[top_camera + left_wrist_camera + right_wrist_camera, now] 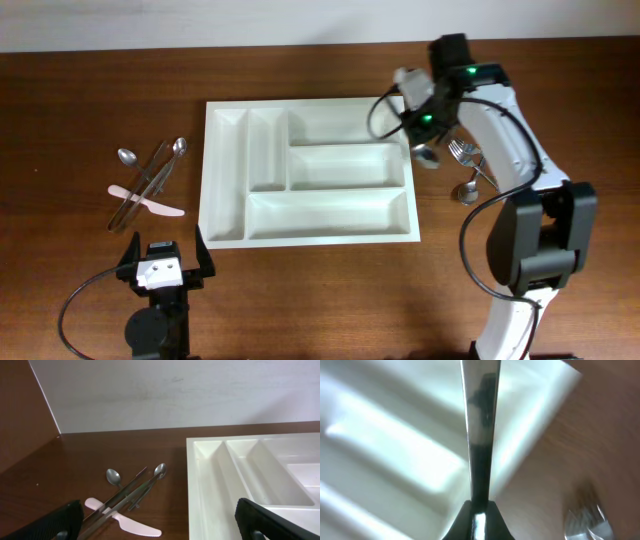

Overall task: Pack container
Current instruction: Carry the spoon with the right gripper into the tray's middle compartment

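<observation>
The white container lies mid-table with all its compartments bare, and it also shows in the left wrist view and the right wrist view. My right gripper hangs over the container's right rim, shut on a metal utensil. The utensil's handle runs straight up from the jaws, and its rounded end shows just off the tray's edge. My left gripper stands open near the front left, in front of the loose cutlery and apart from it.
Left of the container lie two spoons, steel tongs and a pink plastic knife, crossed in a pile. To its right lie two forks and a spoon. A wall stands behind the table.
</observation>
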Controlling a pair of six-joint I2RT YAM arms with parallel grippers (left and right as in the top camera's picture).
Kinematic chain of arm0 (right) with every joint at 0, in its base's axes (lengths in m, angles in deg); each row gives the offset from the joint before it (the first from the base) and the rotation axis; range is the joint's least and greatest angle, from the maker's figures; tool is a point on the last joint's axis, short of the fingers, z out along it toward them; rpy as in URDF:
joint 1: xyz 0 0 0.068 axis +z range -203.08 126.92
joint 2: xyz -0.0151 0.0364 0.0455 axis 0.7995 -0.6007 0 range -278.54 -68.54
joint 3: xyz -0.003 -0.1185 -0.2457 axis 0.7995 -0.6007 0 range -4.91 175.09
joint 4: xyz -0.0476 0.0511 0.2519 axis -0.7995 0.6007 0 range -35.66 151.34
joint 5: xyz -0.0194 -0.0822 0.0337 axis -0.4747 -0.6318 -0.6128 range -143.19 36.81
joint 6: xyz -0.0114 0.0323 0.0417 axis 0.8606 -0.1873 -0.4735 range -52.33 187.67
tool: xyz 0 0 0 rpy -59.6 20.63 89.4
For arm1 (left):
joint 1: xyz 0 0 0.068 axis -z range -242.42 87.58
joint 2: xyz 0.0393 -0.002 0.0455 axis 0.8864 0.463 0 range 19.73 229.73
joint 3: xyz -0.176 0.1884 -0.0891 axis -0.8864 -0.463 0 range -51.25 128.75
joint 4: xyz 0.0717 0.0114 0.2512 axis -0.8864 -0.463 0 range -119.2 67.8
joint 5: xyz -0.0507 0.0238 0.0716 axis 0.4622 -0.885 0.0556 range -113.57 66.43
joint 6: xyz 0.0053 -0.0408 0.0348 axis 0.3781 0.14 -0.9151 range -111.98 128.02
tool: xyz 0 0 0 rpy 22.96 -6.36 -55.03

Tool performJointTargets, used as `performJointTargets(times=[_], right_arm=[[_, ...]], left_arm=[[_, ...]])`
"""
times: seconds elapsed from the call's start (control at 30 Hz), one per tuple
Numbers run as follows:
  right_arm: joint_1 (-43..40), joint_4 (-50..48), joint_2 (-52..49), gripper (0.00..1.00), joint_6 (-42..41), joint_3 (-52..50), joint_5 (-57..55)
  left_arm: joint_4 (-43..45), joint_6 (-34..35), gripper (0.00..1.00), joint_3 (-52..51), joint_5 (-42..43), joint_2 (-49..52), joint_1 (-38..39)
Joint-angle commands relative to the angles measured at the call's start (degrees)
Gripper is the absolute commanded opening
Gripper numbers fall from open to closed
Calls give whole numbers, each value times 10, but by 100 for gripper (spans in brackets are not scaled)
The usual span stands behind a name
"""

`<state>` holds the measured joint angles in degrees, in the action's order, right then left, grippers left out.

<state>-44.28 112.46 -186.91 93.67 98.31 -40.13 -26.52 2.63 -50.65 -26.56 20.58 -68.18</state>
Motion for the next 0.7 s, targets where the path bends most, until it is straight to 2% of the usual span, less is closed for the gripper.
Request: performJointTargets(times=[0.0, 0.17, 0.27, 0.67], right_arm=[[42, 4, 0, 4, 154, 14, 56], [96, 25, 0, 4, 345, 12, 49], [115, 26, -1, 4, 417, 8, 43], [127, 23, -37, 4, 441, 8, 67]], left_arm=[[-3, -5, 99, -1, 7, -5, -3], [-3, -5, 99, -1, 7, -5, -3], [-3, -5, 99, -1, 7, -5, -3], [-3, -5, 99, -1, 6, -5, -3]])
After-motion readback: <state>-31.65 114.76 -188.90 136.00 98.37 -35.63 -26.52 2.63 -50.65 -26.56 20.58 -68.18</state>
